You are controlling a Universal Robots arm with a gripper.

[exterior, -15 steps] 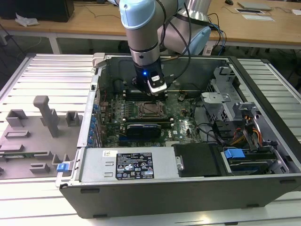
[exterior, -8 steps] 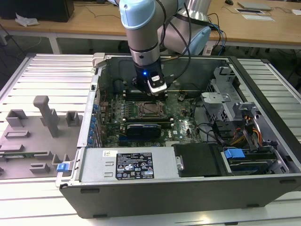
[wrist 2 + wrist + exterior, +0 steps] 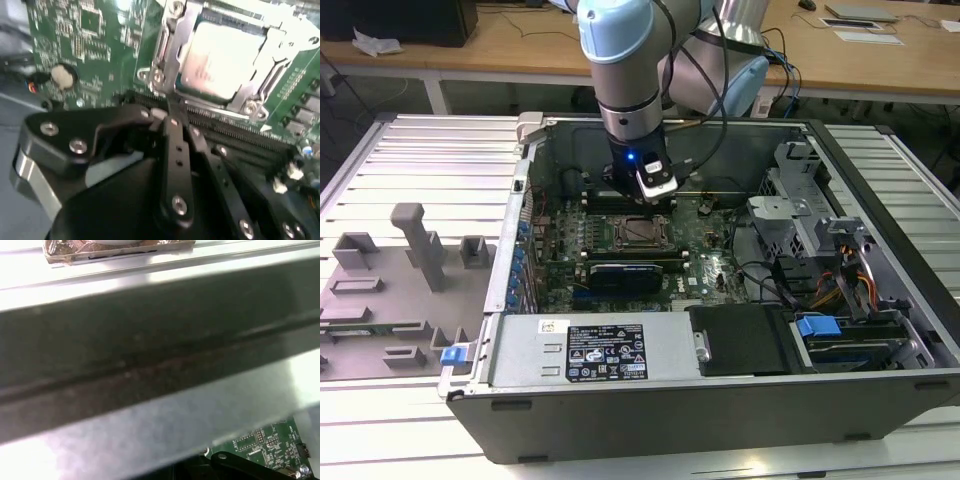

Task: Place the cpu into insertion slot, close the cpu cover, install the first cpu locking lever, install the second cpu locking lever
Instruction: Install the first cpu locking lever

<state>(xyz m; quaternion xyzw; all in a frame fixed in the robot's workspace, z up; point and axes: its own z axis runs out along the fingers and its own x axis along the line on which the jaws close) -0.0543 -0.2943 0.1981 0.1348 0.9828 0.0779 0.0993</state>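
Note:
In the second wrist view the cpu (image 3: 220, 60) lies flat in the insertion slot. The cpu cover (image 3: 172, 50), a silver frame, is down around it, and the pale chip top shows through the window. My gripper (image 3: 172, 112) is shut, its black fingers (image 3: 172, 150) meeting at a point against the socket's near corner. Whether the tips touch a locking lever cannot be told. In the exterior view the gripper (image 3: 655, 192) hangs just behind the insertion slot (image 3: 640, 232) on the green motherboard (image 3: 705, 255).
Long black memory slots (image 3: 235, 130) run beside the socket, and a coin battery (image 3: 62, 75) sits nearby. A black card (image 3: 630, 273), power supply (image 3: 590, 350) and drive cage (image 3: 790, 215) crowd the case. Grey fixture blocks (image 3: 410, 260) stand at the exterior view's left. The case wall (image 3: 150, 355) is close.

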